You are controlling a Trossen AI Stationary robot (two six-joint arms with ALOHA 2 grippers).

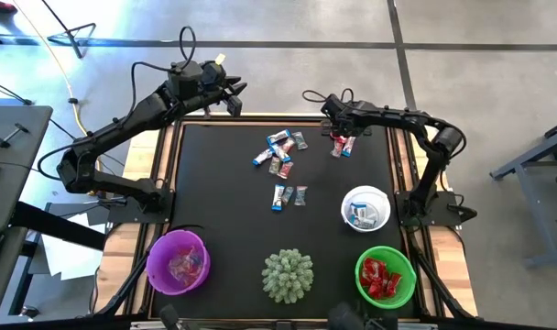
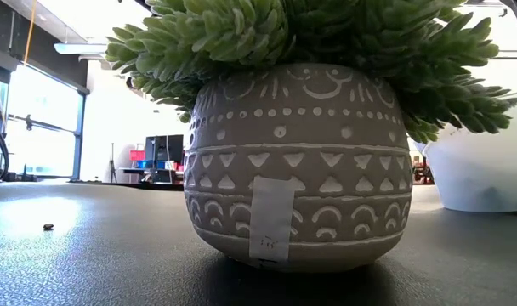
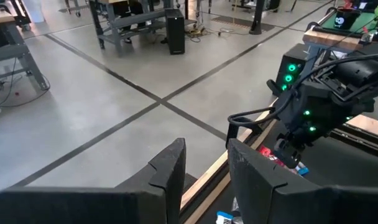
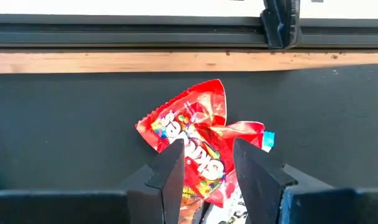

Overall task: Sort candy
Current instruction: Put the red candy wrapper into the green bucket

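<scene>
The candy is distributed in several groups on the black table (image 1: 223, 183). A small pile of red packets (image 4: 192, 134) lies near the far right edge of the mat, directly under the right gripper (image 1: 343, 128). In the right wrist view, the two dark fingers (image 4: 173, 165) stand partly open, one on each side of the lower part of the red packets, with a blue-edged packet (image 4: 268, 139) showing at the side of the pile. The fingers have not yet closed on a packet.

A loose cluster of blue-and-white and pinkish sweets (image 1: 280, 151) lies at the middle of the mat, with three more sweets (image 1: 289, 195) just nearer the bowls.

Along the near edge: a purple bowl (image 1: 178, 261) holding pinkish sweets on the left, a spiky pale-green plant in a patterned pot (image 2: 297, 161) in the middle, a green bowl (image 1: 386, 277) holding red sweets on the right, and a white bowl (image 1: 365, 207) holding blue-and-white sweets beyond the green one.

The left gripper (image 1: 225, 94) hangs past the far left edge of the table, jaws partly open and empty.
</scene>
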